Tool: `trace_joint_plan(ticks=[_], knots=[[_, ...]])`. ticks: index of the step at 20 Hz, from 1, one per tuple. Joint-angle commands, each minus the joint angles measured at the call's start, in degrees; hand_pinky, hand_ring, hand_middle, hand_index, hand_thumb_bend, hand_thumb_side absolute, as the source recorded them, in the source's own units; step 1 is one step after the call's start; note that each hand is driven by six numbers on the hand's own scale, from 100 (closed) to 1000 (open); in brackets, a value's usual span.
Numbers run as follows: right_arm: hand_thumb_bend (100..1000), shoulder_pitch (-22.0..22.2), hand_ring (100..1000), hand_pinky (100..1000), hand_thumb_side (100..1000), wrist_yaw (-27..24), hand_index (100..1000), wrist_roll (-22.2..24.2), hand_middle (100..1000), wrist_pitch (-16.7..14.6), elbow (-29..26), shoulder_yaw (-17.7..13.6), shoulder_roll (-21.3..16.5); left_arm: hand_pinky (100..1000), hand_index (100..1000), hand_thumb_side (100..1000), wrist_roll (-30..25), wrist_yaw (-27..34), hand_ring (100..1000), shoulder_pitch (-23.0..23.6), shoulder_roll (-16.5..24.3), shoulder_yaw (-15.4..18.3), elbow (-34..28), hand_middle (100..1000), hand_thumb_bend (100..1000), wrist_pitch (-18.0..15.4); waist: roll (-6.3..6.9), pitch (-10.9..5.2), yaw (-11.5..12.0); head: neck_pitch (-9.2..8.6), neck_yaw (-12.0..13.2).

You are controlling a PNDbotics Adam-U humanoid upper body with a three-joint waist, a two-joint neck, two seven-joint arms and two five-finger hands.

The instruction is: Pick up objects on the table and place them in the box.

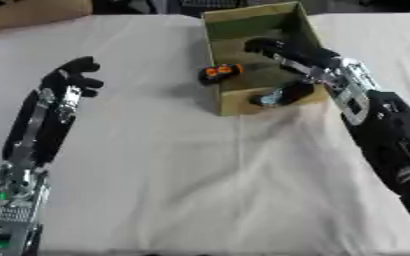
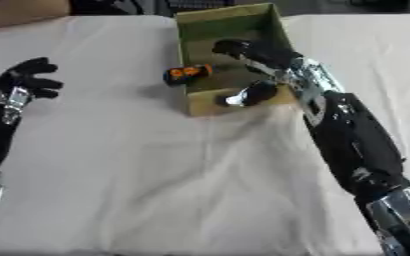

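Note:
An open cardboard box (image 1: 232, 103) stands at the far middle of the white-clothed table (image 1: 191, 180). A small orange and black object (image 1: 222, 71) shows across the box's left wall; I cannot tell whether it rests on the rim or hangs in the air. My right hand (image 1: 318, 67) reaches over the box from the right, open, fingers stretched across the inside and thumb down by the front wall. It does not touch the orange object. My left hand (image 1: 68, 80) lies at the left, apart from the box, open with relaxed fingers and holding nothing.
A brown cardboard shape (image 1: 33, 12) lies at the far left corner. The cloth is creased in front of the box. My right forearm (image 1: 383, 130) slants across the right side of the table.

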Motion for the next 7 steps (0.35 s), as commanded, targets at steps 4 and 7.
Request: trace_joint_plan(ticks=[4, 7], knots=[[520, -0.43, 920, 878, 624, 0.19, 1000, -0.26, 987, 0.24, -0.91, -0.62, -1.06, 720, 897, 1000, -0.04, 0.03, 737, -0.48, 0.59, 0.11, -0.58, 799, 100, 0.00, 0.14, -0.88, -0.15, -0.19, -0.42], [468, -0.57, 884, 847, 676, 0.06, 999, -1.34, 952, 0.19, -2.59, -0.56, -1.54, 720, 897, 1000, -0.02, 0.01, 737, -0.44, 0.63, 0.14, -0.56, 799, 100, 0.02, 0.13, -0.88, -0.24, -0.19, -0.29]])
